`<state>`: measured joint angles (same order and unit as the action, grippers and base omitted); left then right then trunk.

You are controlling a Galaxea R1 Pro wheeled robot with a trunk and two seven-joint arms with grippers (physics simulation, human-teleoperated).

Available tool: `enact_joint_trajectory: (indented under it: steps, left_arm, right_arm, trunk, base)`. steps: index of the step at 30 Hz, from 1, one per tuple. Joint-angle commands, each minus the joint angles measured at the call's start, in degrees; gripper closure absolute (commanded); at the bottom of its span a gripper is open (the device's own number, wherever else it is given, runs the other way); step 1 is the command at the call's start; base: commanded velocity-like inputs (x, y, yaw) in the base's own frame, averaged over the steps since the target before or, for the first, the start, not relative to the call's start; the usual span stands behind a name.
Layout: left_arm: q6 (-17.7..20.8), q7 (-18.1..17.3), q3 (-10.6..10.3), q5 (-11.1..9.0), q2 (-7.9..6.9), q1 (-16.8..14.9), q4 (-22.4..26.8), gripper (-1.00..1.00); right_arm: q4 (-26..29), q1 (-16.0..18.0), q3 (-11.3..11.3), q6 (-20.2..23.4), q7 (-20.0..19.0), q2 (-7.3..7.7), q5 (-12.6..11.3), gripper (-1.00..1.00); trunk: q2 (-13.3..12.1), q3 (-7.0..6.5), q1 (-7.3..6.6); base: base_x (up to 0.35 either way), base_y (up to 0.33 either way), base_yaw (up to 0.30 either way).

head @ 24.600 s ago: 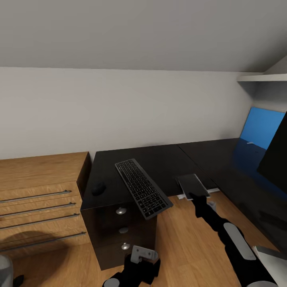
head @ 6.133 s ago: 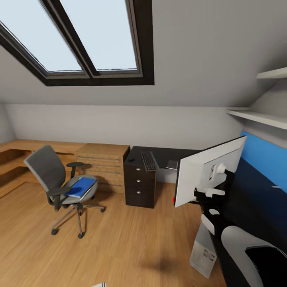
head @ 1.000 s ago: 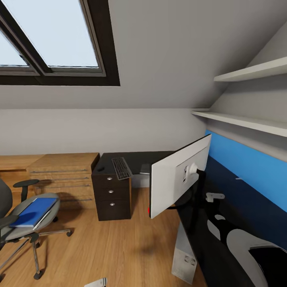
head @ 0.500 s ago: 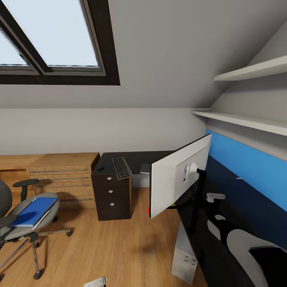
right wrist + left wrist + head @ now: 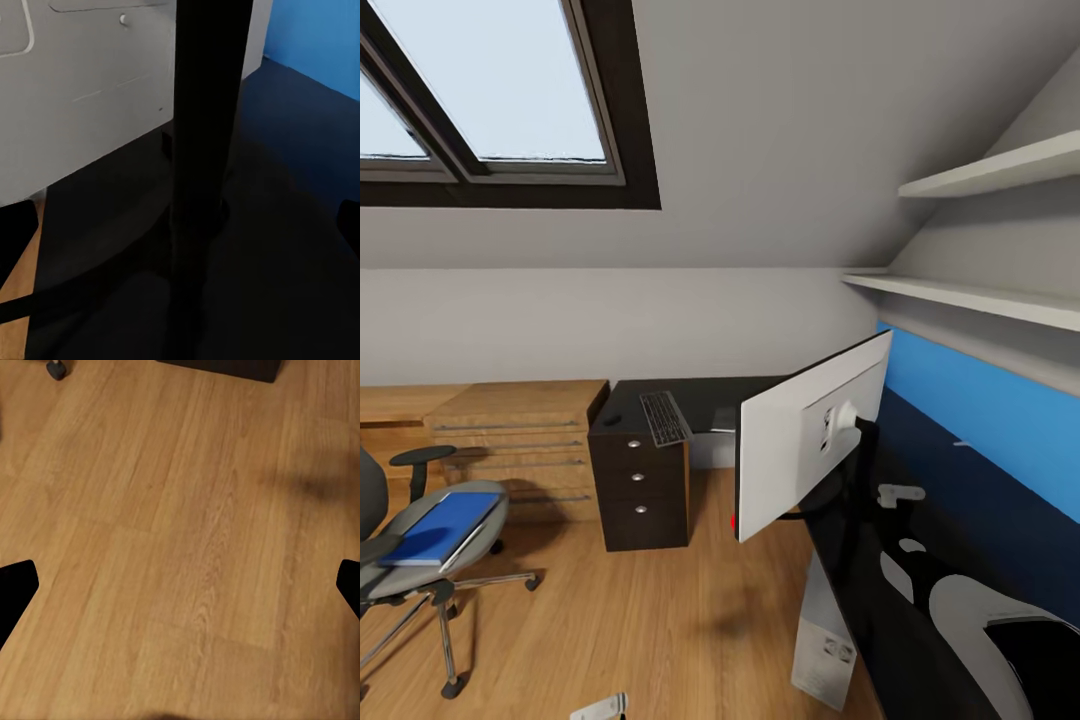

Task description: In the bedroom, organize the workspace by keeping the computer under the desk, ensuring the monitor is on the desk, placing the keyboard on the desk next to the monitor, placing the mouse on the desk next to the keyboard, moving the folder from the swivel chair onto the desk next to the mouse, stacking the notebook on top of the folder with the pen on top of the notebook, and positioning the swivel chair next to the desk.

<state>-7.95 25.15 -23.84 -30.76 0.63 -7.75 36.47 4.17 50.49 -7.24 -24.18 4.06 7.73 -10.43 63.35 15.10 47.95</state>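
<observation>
Black monitor (image 5: 810,445) stand (image 5: 204,150) sits between the right end effector's (image 5: 180,225) spread fingers.

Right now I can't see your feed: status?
Right gripper open astride monitor stand. Left gripper open, empty, over floor. Folder on chair; keyboard on desk.

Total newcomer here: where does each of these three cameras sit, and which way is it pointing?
Head view: on the robot's head, facing forward and down at the wide silver-grey-backed monitor on the glossy black desk; its right arm shows.
Left wrist view: by the left pincer, facing the light wooden floor; black fingertips show at the edges.
Right wrist view: by the right pincer, facing the monitor's thin black stand; fingertips at the edges.
Shared: head and right wrist views both show monitor and desk.
</observation>
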Motion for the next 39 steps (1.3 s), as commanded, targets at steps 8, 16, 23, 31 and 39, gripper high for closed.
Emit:
enact_joint_trajectory:
  steps: [8, 16, 23, 31, 39]
  left_arm:
    - [-0.45, 0.38, -0.37, -0.58, -0.1, -0.07, -0.01, -1.0]
    - [-0.49, 0.35, -0.47, -0.52, -0.17, -0.07, -0.11, -1.0]
    - [-0.49, 0.38, -0.48, -0.45, -0.19, -0.07, -0.17, -1.0]
    - [-0.49, 0.45, -0.42, -0.45, -0.19, -0.07, -0.17, -1.0]
    - [-0.49, 0.5, -0.43, -0.45, -0.19, -0.07, -0.17, -1.0]
  right_arm:
    - [-0.04, 0.05, -0.5, -0.08, 0.16, 0.01, -0.49, -1.0]
    - [-0.04, 0.05, -0.48, 0.34, 0.26, 0.01, -0.52, -1.0]
    - [-0.04, 0.05, -0.33, 1.71, 0.33, 0.71, -0.62, -1.0]
    - [0.06, 0.08, -0.17, 3.86, 0.34, 2.76, -0.89, -1.0]
    - [0.18, 0.11, -0.1, 5.05, 1.58, 3.24, -0.99, -1.0]
  trunk:
    - [1.27, 0.62, 0.67]
    - [1.27, 0.62, 0.67]
    - [1.27, 0.62, 0.67]
    - [1.27, 0.62, 0.67]
    - [1.27, 0.62, 0.67]
  base:
    - [0.0, 0.0, 0.0]
    - [0.0, 0.0, 0.0]
    - [0.103, 0.072, 0.0]
    - [0.072, 0.108, 0.0]
    - [0.072, 0.105, 0.0]
